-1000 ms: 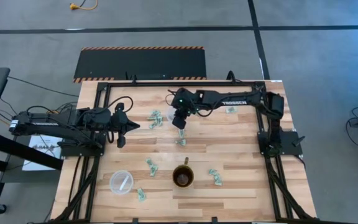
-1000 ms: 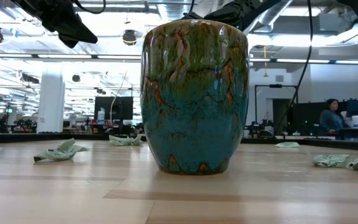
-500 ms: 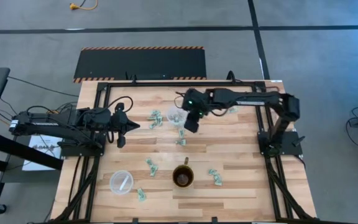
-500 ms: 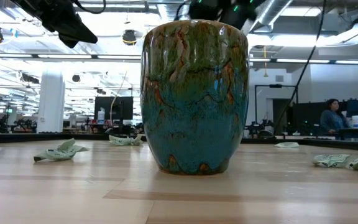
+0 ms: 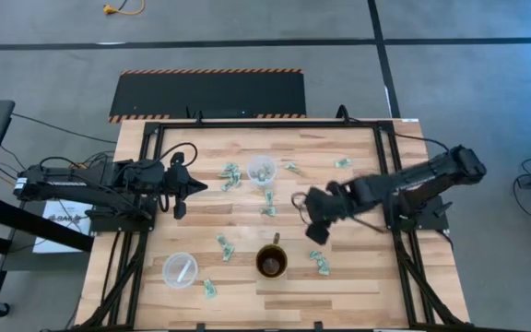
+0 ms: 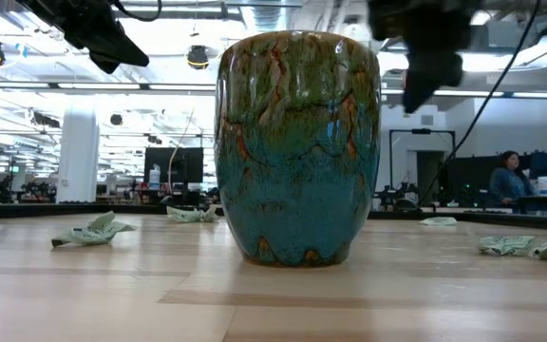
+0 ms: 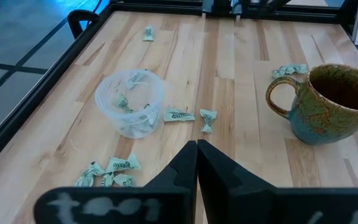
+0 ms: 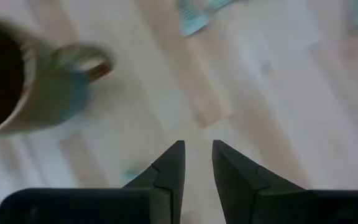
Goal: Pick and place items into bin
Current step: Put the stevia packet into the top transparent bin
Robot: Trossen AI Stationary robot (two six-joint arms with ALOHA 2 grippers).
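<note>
Several small green-and-white crumpled items [image 5: 230, 175] lie scattered over the wooden worktop [image 5: 358, 277]: a cluster beside a clear plastic bin [image 5: 262, 171] near the far middle, two pieces [image 5: 269, 210] just in front of that bin, one [image 5: 223, 246] left of the mug, one [image 5: 209, 289] near the front edge, two [image 5: 319, 262] right of the mug, and one [image 5: 343, 163] toward the far right. A few more pieces sit inside the clear bin, as the left wrist view shows [image 7: 131, 104], with two wrappers [image 7: 178, 116] lying just beside it. A glazed brown-and-teal mug [image 5: 272, 261] stands upright near the front middle, handle pointing away from the front edge; it fills the middle of the low view [image 6: 297, 147]. A second clear round container [image 5: 180, 269] stands at the front left, apart from the wrappers. The right pincer [image 5: 318, 228] hangs above the worktop between the mug and the two wrappers on its right, its fingers [image 8: 169, 165] parted by a narrow gap with nothing between them, the bare wood showing through. The left pincer [image 5: 179, 192] waits over the left side of the worktop, clenched with its fingers [image 7: 185, 165] pressed together and empty. Beyond the worktop, a person [image 6: 507, 180] is visible in the room at far right.
</note>
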